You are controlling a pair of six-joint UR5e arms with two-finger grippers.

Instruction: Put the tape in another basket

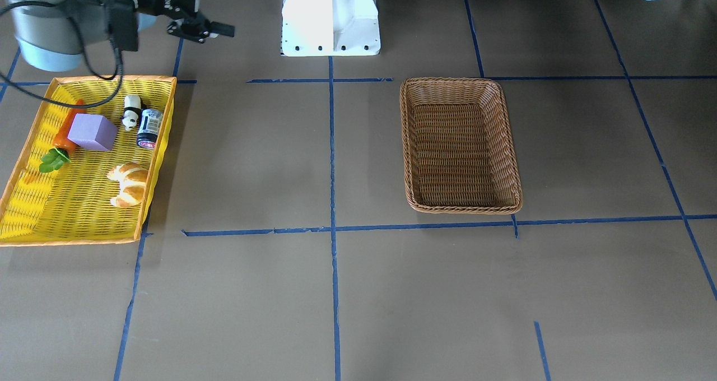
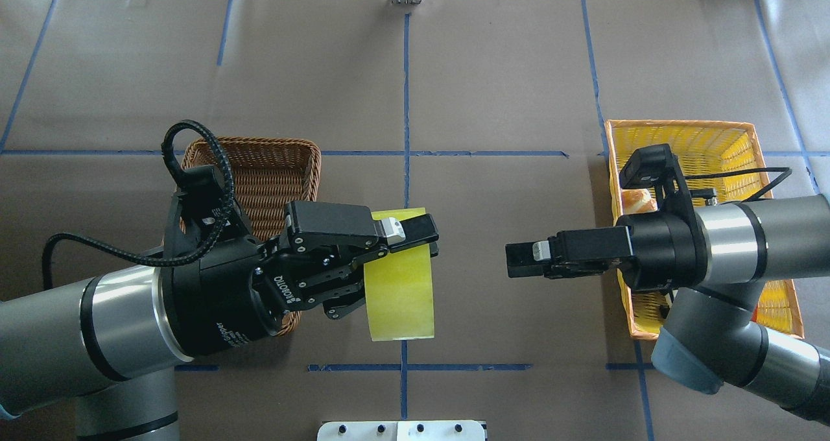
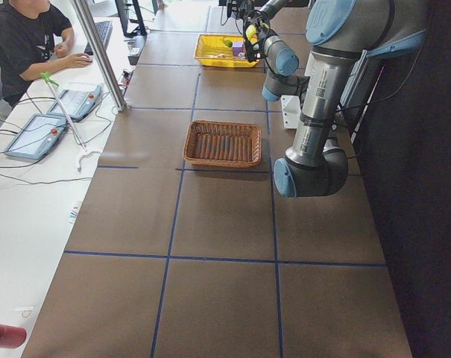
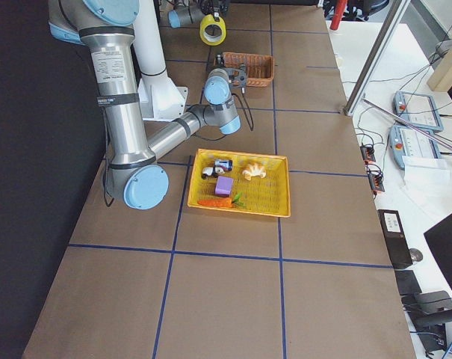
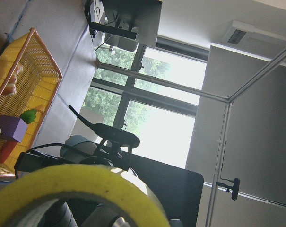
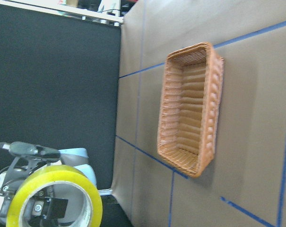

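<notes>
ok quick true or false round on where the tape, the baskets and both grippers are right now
1. The left gripper grips the tape. True.
2. The tape already lies in the wicker basket. False: that basket is empty, and the tape is held in the air beside it.
3. The right gripper is clamped on the croissant. False: it is open and holds nothing, and the croissant lies in the yellow basket.
4. A purple block sits in the yellow basket. True.
</notes>
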